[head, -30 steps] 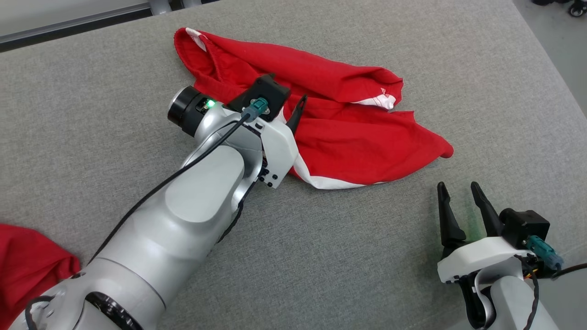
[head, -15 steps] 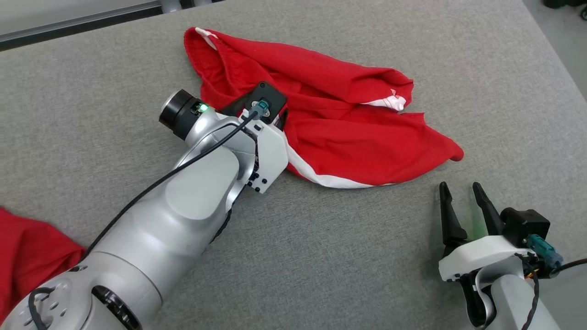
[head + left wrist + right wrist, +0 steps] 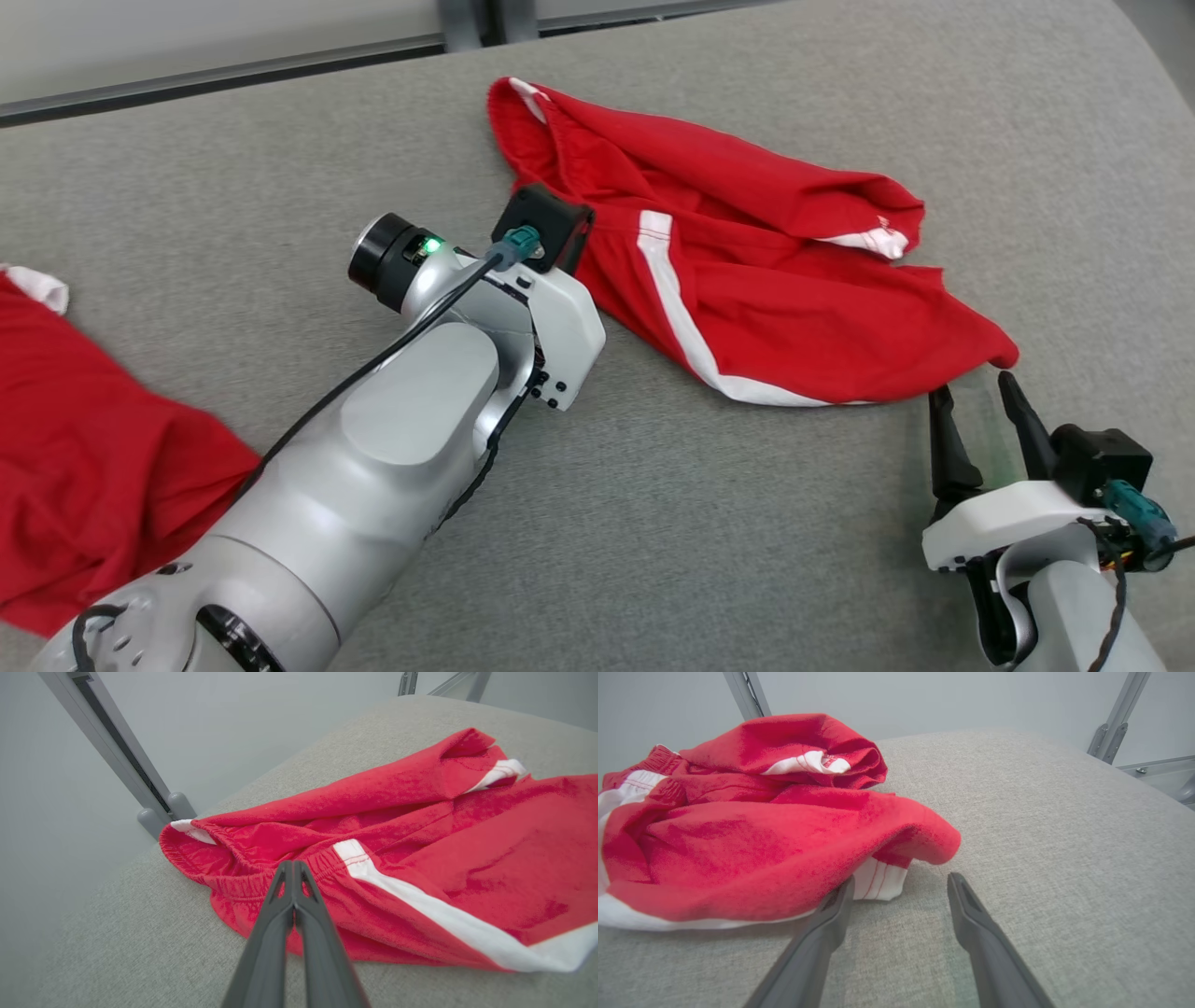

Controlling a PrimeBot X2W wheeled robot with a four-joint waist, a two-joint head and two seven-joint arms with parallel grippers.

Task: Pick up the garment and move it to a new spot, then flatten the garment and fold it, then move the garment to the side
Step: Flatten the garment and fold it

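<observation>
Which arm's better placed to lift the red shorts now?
Right. The left gripper is shut at the elastic waistband of the red fabric shorts with white stripes, but empty. The right gripper stands open by a leg hem, holding nothing.

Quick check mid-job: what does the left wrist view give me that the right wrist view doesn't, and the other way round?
Left wrist view: the left pincer is shut and empty in front of the elastic waistband of the garment, just beside the top of the white side stripe.
Right wrist view: the right pincer is open and pointed at the white leg hem, not closed on it.
Both: the red garment lies crumpled on the grey padded surface.
</observation>
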